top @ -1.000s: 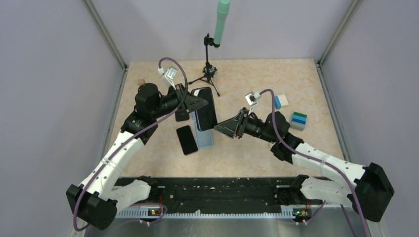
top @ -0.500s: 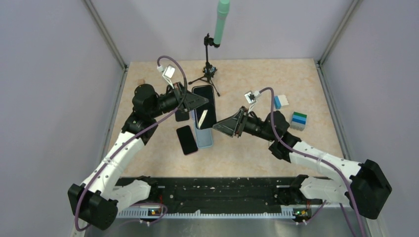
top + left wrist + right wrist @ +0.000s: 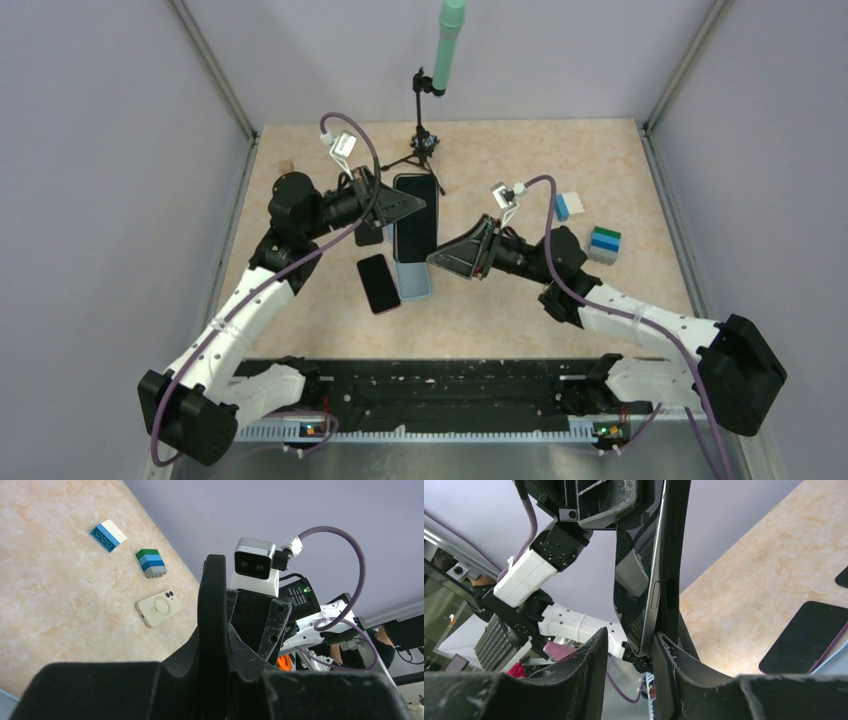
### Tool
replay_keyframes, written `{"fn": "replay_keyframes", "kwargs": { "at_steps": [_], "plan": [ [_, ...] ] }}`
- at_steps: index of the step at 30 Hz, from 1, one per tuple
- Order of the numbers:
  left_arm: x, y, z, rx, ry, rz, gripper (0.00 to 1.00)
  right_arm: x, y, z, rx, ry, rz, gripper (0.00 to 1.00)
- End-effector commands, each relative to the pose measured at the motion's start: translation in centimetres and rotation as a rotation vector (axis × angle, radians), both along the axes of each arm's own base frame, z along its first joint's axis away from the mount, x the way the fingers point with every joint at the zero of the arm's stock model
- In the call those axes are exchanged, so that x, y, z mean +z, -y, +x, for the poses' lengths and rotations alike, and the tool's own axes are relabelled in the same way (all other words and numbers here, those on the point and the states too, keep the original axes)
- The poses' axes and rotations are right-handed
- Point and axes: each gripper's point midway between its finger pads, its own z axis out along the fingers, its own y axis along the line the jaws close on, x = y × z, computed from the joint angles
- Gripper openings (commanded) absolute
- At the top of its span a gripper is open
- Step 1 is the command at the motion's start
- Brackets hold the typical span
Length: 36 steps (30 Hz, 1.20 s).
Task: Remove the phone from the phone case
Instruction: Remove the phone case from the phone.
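Note:
A black phone case (image 3: 415,215) with the phone in it hangs above the table, screen up in the top view. My left gripper (image 3: 400,207) is shut on its left edge; in the left wrist view the case's black edge (image 3: 212,595) runs up out of the left gripper (image 3: 216,640). The right wrist view shows the phone's grey metal edge (image 3: 652,587) lying against the black case (image 3: 676,540). Its lower corner sits between the fingers of my right gripper (image 3: 629,640), which is open: the right finger touches the case, the left finger stands apart. My right gripper (image 3: 437,258) is at the phone's lower end.
A light blue case (image 3: 415,283) and a black phone (image 3: 378,283) lie on the table below. A cream case (image 3: 159,609) lies near two stacked-brick blocks (image 3: 605,243), (image 3: 568,205). A small tripod (image 3: 425,140) stands at the back.
The held phone has swung from a tilt to nearly straight and shifted slightly up. My right gripper has crept left toward its lower end, its jaws narrowing a little.

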Motion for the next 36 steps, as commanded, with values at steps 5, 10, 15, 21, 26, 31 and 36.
{"fn": "replay_keyframes", "kwargs": {
  "at_steps": [5, 10, 15, 21, 26, 31, 36],
  "plan": [
    [1.7, 0.6, -1.6, -0.049, 0.033, -0.046, 0.00, 3.9, 0.2, -0.4, 0.004, 0.078, 0.122, 0.36],
    [1.7, 0.6, -1.6, -0.054, 0.017, -0.050, 0.00, 3.5, 0.1, -0.2, 0.000, 0.060, 0.117, 0.36],
    [1.4, 1.0, -1.9, -0.093, -0.019, -0.072, 0.00, 3.7, 0.2, -0.1, -0.004, 0.045, 0.139, 0.36],
    [2.6, 1.1, -2.9, -0.113, -0.003, -0.160, 0.00, 4.2, 0.6, 0.6, -0.042, 0.005, 0.197, 0.36],
    [2.9, 1.5, -3.4, -0.131, -0.007, -0.172, 0.00, 5.2, 0.6, 0.6, -0.035, 0.014, 0.248, 0.36],
    [2.7, 1.9, -3.8, -0.159, -0.008, -0.163, 0.00, 6.1, 0.4, 0.7, -0.027, 0.029, 0.267, 0.28],
    [2.1, 1.8, -3.6, -0.137, -0.004, -0.111, 0.26, 6.4, 0.5, 0.8, -0.038, 0.042, 0.261, 0.00]
  ]
}}
